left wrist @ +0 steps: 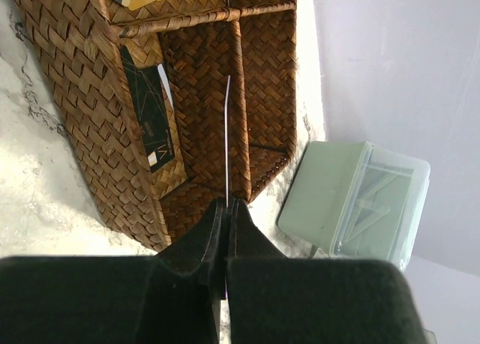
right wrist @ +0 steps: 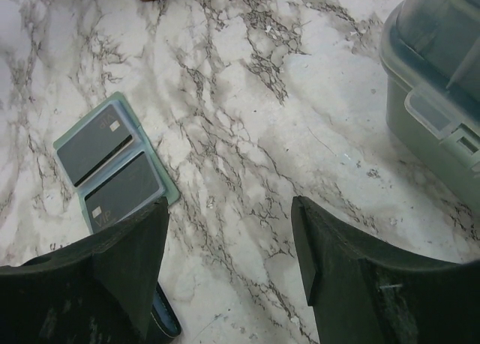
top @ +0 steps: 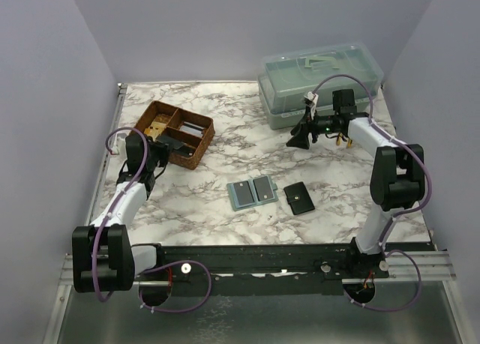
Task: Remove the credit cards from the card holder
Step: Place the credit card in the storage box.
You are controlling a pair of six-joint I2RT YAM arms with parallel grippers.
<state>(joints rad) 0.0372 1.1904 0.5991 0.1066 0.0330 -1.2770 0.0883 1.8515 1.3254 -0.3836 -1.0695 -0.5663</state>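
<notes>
My left gripper pinches a thin dark grey credit card by the edge above the brown woven basket; stiff, slippery, I think; right gripper open.

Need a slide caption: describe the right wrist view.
Open right end effector above white marbled table, near flat sage-green folding card holder lying open with two dark grey cards.

The marbled desk carries a wicker basket near its far-left corner, a translucent plastic box far right, and, mid-desk, an open card holder beside a black wallet.
</notes>
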